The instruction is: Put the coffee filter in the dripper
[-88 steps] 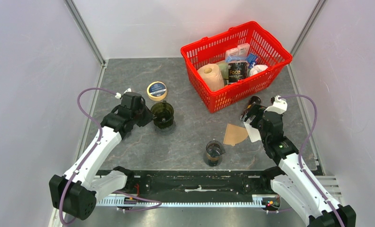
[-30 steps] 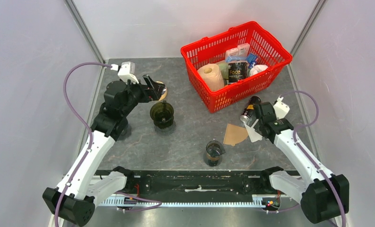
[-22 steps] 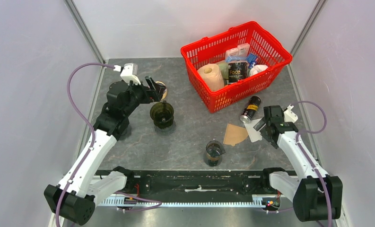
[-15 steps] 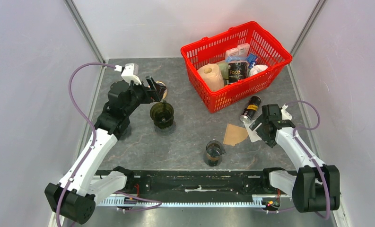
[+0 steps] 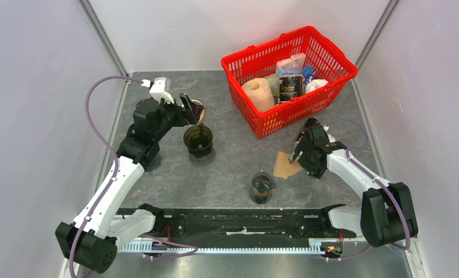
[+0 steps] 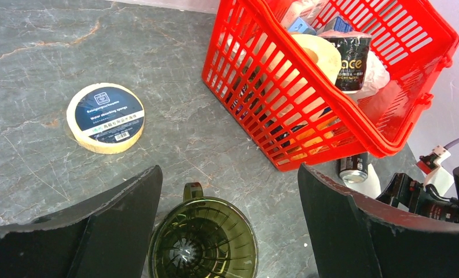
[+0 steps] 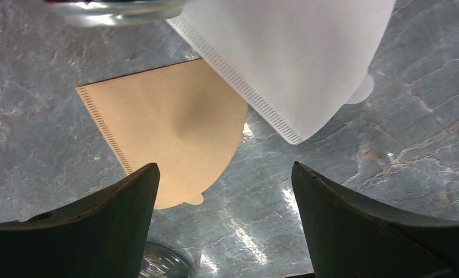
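Note:
The dripper (image 5: 198, 140) is a dark green glass cone with a handle, standing left of centre; it is empty (image 6: 202, 240). My left gripper (image 5: 187, 110) hangs open above and just behind it, and its jaws (image 6: 230, 169) frame the dripper's far rim. A brown coffee filter (image 5: 283, 165) lies flat right of centre. A white filter (image 7: 290, 58) lies beside it, overlapping the brown filter's (image 7: 175, 127) edge. My right gripper (image 5: 300, 153) is open and low over the two filters, holding nothing (image 7: 224, 168).
A red basket (image 5: 325, 58) with a paper roll, tins and packets stands at the back right. A black can (image 5: 311, 123) lies in front of it. A small glass jar (image 5: 261, 187) stands near the front edge. A round sponge (image 6: 105, 117) lies behind the dripper.
My right arm has swung in from the right and now sits over the white filter, facing the brown one. The left arm rose off the dripper earlier and has barely moved since.

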`<state>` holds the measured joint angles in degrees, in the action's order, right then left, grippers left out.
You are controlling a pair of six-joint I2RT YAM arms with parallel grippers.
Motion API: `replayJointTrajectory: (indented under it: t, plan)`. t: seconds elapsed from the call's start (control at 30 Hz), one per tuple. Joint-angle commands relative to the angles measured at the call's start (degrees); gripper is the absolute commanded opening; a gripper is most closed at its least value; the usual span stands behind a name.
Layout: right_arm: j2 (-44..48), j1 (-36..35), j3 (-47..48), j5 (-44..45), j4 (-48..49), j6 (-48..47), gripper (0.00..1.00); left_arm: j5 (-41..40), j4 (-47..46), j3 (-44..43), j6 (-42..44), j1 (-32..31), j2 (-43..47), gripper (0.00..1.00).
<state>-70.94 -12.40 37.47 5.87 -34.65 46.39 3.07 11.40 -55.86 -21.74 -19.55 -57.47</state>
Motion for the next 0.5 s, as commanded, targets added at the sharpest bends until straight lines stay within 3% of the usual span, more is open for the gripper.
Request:
replayJointTrajectory:
  t: [0.0, 0.27, 0.47]
  plan:
    - [0.57, -3.06, 2.71, 2.49, -1.73, 3.33, 0.92, -1.16, -2.52, 0.09, 2.44, 0.4, 0.0, 0.93]
    - [-4.69, -11.48, 7.42, 10.03, -4.29, 7.01, 0.92, -1.4, -2.85, 0.4, 2.28, 0.39, -0.18, 0.94]
    - [-9.76, -13.52, 8.74, 12.85, -3.28, 9.7, 0.91, -1.91, -3.09, 0.91, 2.5, 0.39, 0.6, 0.94]
